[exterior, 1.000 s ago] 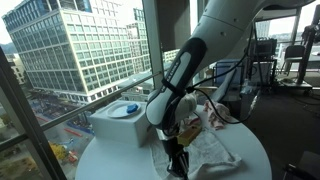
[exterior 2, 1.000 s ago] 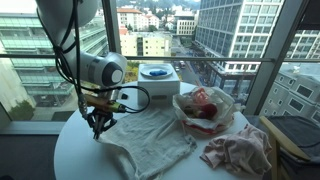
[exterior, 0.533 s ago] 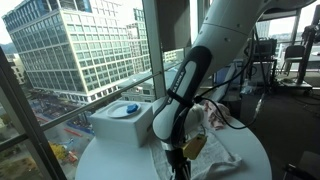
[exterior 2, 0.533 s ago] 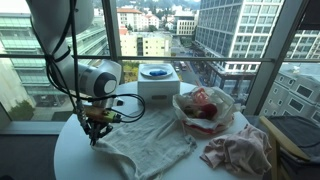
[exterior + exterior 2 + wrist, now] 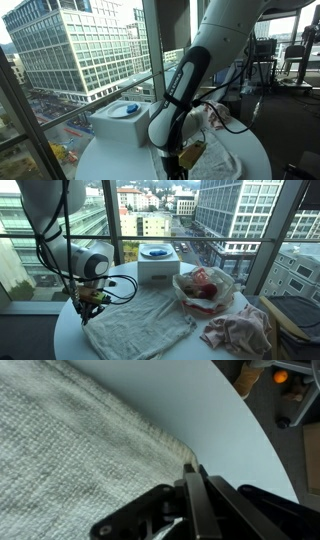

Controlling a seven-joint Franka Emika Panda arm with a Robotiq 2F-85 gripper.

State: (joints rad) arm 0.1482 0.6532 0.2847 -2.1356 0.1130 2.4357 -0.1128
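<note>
Fingers [image 5: 192, 500] pinch towel [image 5: 70, 450] corner near table [image 5: 235, 420] edge.

**Location type:** upper-floor office or laboratory room in a city high-rise.

**Indicators:**

1. Full-height glazing [image 5: 255, 230] bounds the room in both exterior views.
2. Multi-storey office towers [image 5: 70, 45] stand beyond the glass. A street [image 5: 40, 112] lies far below, which places the room well above ground level.
3. A round white surface [image 5: 66, 332] stands close against the glazing.
4. A robot arm [image 5: 185, 85] with exposed cabling [image 5: 120, 280] stands over this surface. This indicates a research setup rather than a home.
5. In an exterior view, dark office furniture and equipment stands [image 5: 265, 65] occupy open floor behind the arm. Their details are too small to tell.
</note>
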